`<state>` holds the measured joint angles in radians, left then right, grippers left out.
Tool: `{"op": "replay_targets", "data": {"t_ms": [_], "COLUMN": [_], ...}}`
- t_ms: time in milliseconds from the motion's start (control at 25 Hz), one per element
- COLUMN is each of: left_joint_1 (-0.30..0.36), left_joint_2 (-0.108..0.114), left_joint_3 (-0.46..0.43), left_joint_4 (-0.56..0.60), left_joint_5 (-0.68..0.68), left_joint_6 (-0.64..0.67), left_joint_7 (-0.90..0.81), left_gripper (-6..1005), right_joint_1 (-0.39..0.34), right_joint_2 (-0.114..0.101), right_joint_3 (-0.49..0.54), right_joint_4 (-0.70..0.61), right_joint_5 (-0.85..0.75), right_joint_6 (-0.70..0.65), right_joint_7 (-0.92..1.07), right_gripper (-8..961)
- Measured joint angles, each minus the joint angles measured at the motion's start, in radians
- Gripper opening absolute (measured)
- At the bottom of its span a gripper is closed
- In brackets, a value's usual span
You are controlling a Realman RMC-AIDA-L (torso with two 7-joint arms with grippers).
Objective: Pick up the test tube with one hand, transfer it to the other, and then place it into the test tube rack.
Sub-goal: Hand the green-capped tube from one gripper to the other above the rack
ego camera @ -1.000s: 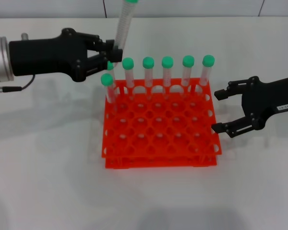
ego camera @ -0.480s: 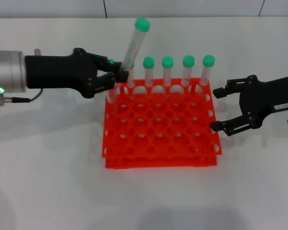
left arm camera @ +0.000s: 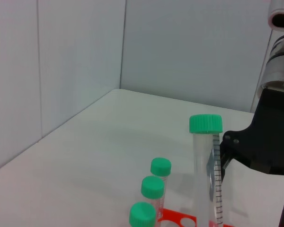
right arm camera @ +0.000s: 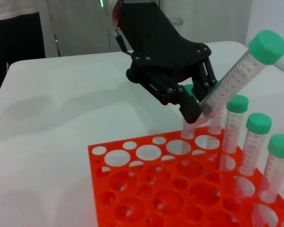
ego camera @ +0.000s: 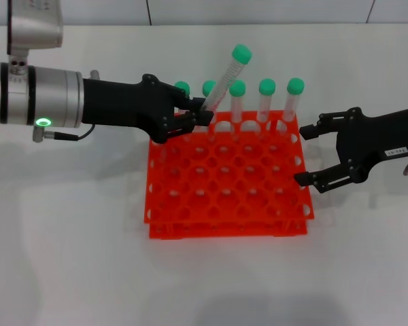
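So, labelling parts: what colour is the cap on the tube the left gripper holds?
Green; the test tube cap shows best in the right wrist view.

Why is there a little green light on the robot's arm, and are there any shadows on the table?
Head view: a green ring light glows on the left arm, why is not shown; soft grey shadows lie on the table beneath that arm. Right wrist view: a faint shadow behind the left hand.

One orange rack [ego camera: 228, 176], two black hands, six green-capped tubes visible: five standing, one gripped aslant [ego camera: 224, 80].
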<state>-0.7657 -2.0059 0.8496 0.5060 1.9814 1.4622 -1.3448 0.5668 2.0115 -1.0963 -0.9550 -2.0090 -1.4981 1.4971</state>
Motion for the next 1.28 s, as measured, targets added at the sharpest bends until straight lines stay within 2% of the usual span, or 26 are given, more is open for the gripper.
{"op": "replay_targets", "data": {"t_ms": [400,680,1120,1280], "left_joint_1": [-0.016,-0.014,-0.017,-0.019], "left_joint_2": [-0.014,-0.015,-0.009,-0.008], "left_joint_3": [0.006,0.028,0.077,0.075], "left_joint_4": [-0.005,-0.007,-0.007,-0.003], "left_joint_5": [0.022,0.024,0.024,0.023], "left_joint_6": [-0.017,-0.018,-0.009,-0.011], "left_joint_7": [0.018,0.023,0.008,0.005], "left_gripper": [233,237,242,245], "right_joint_1": [0.001,0.011,0.031,0.041], "right_joint_2": [0.001,-0.002,-0.011,-0.005], "right_joint_3": [0.006,0.010,0.089,0.133], "right_joint_4": [0.012,0.012,-0.005,-0.005], "right_joint_5": [0.011,0.036,0.091,0.105], "right_joint_6": [0.003,0.005,-0.057,-0.078], "right_joint_7": [0.001,0.013,0.082,0.112], "right_gripper": [870,870,869,869]}}
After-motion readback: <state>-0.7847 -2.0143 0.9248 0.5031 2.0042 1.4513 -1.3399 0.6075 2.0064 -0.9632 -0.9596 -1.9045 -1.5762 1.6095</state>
